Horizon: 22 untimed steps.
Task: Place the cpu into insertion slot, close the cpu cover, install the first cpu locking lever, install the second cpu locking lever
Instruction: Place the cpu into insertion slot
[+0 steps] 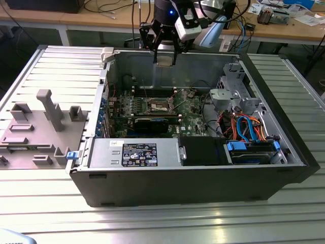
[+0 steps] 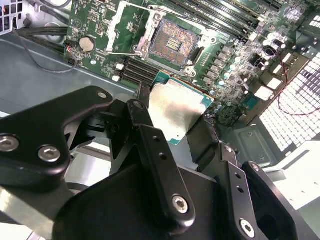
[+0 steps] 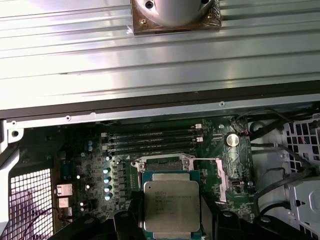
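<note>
Over the back wall of the open computer case hangs my gripper [image 1: 165, 57], shut on the cpu [image 2: 176, 106], a flat square chip with a silvery top and a green rim. In both wrist views the black fingers [image 2: 141, 102] clamp two opposite edges of the cpu [image 3: 171, 204]. Down on the green motherboard lies the insertion slot [image 2: 172, 44], uncovered, with its dark centre showing. The silvery cpu cover [image 2: 119, 22] stands swung open at one side of the slot. In the exterior view the insertion slot [image 1: 159, 105] is well below the gripper.
The case walls [image 1: 152, 71] ring the motherboard. A silvery power supply [image 1: 137, 152] fills the near side, and a drive cage with orange and blue cables [image 1: 244, 127] is at the exterior view's right. A grey fixture block [image 1: 40, 127] sits on the table at the left.
</note>
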{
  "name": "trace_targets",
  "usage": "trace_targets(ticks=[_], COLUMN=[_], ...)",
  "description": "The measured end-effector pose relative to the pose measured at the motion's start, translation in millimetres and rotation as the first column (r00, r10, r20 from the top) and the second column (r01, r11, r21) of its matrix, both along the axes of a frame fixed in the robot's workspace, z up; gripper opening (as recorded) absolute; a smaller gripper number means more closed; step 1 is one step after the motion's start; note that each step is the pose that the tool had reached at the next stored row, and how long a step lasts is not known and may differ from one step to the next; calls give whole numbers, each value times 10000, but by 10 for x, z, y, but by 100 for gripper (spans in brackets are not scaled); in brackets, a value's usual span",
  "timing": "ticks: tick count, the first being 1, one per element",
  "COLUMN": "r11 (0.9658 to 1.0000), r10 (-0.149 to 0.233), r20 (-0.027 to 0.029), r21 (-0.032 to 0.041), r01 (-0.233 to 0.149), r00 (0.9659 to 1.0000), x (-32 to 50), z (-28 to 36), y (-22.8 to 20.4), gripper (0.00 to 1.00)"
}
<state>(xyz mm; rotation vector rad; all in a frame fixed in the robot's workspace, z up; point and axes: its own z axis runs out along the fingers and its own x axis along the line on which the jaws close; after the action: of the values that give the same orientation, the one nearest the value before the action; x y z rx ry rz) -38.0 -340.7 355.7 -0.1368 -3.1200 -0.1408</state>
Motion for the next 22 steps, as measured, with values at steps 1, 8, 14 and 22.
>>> trace_targets(ticks=[1,8,14,22], r11=[10000,10000,9999,9998], r10=[-4,-73,-134,-184], r20=[0,0,0,0], r21=[-1,0,0,0], r01=[4,73,134,184], r00=[10000,10000,9999,9998], x=[0,0,0,0], z=[0,-6,-6,-6], y=[0,0,0,0], gripper=[55,55,55,55])
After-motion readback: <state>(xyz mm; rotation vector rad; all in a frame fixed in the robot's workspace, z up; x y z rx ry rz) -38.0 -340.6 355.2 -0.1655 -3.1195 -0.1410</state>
